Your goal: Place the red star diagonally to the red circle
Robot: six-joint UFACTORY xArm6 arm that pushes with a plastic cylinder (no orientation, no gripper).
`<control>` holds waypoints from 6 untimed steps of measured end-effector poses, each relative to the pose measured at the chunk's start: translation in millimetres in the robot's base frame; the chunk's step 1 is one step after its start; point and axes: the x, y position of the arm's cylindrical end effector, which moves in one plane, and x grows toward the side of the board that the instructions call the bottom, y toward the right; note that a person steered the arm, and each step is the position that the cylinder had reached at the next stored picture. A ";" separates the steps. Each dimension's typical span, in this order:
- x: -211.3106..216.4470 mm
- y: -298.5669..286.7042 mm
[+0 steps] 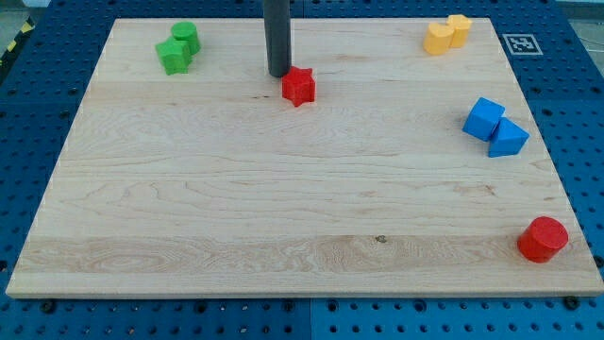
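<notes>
The red star (299, 86) lies on the wooden board near the view's top, a little left of centre. My tip (279, 74) is just left of the star and slightly above it in the view, close to or touching its upper left side. The rod rises out of the view's top. The red circle (543, 238) sits far off at the view's bottom right corner of the board.
A green circle (186, 36) and a green star (174, 56) sit together at the top left. Two yellow blocks (446, 35) sit at the top right. A blue cube (484, 118) and a blue triangle (509, 138) sit at the right. A blue pegboard (38, 113) surrounds the board.
</notes>
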 end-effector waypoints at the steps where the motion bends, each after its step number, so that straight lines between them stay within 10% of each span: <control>1: 14.4 3.0; 6: 32.9 23.0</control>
